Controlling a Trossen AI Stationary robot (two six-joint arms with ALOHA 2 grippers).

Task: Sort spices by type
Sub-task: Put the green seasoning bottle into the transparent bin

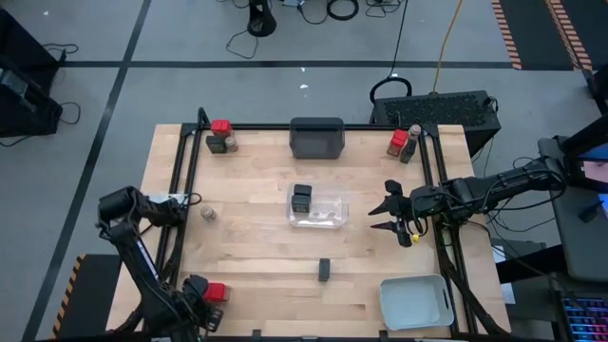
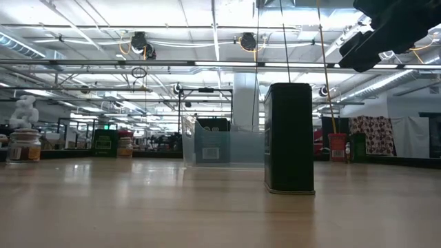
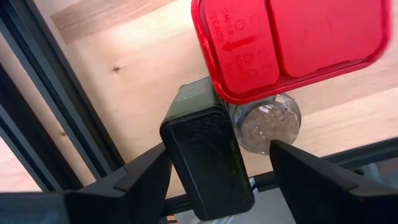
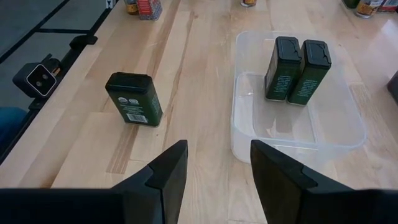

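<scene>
My left gripper points straight down at the table's near left corner, open. A black boxy spice stands upright between its fingers. A round clear jar and a red-topped spice stand right beside the box. In the high view this cluster shows by the red top. My right gripper hangs open above the table, right of the clear tray. Two black spices stand in that tray. Another black spice stands alone on the wood. My left gripper comes from above with one finger close against a side of the black box and the other finger in front of the jar. I cannot tell whether either finger touches.
Groups of spices stand at the far left and far right. A lone jar stands left of centre. A dark grey tray is at the far middle and a pale grey tray at the near right. Black frame rails run along both sides.
</scene>
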